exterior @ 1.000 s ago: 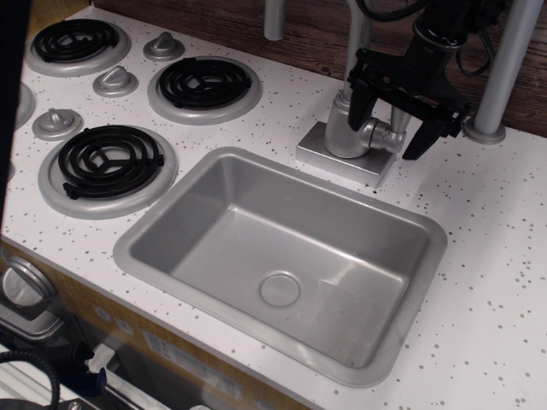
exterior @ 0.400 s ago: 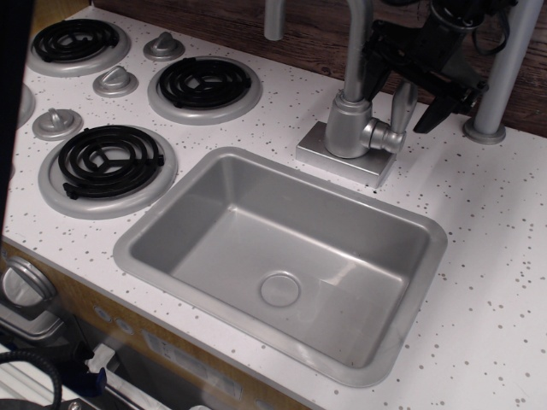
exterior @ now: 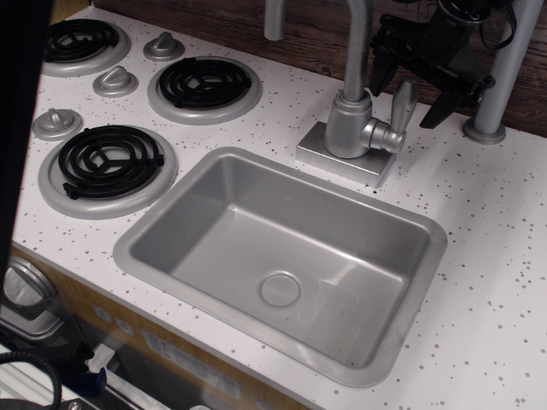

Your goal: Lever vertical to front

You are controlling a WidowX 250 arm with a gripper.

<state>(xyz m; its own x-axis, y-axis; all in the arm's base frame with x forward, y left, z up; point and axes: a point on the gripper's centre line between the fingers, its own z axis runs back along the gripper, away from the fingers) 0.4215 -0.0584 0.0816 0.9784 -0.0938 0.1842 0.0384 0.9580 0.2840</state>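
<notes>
Lever (exterior: 402, 104) is standing pretty much upright, paddle end pointing up with a slight lean, sitting on the short round stub on the right side of the tap body (exterior: 349, 126). Nothing is touching it as far as I can see.

The gripper (exterior: 420, 84) is hanging just behind and above the lever, up near the top right. Its two black fingers are spread apart, one (exterior: 382, 67) poking down to the left of the paddle's top and the other (exterior: 444, 107) angling off to the right, and there's nothing between them. The upper part of the claw and the arm are getting cut off by the top edge, so I'm only seeing the lower bit plus some cables.

The spout pipe (exterior: 359, 47) is running up out of frame too, with just its curved-over end showing at the top. A grey post (exterior: 504, 73) is standing on the counter (exterior: 496, 222) right of the gripper, partly behind it.

The sink (exterior: 171, 226) is sitting in front of the tap with a round drain (exterior: 279, 289) in the bottom. Stove burners (exterior: 108, 160) and little silver knobs (exterior: 115, 81) are over on the left, and a dark blurry strip is covering the left edge, hiding part of the far-left burner. The stuff bottom left under the counter is too blurry to make out.
</notes>
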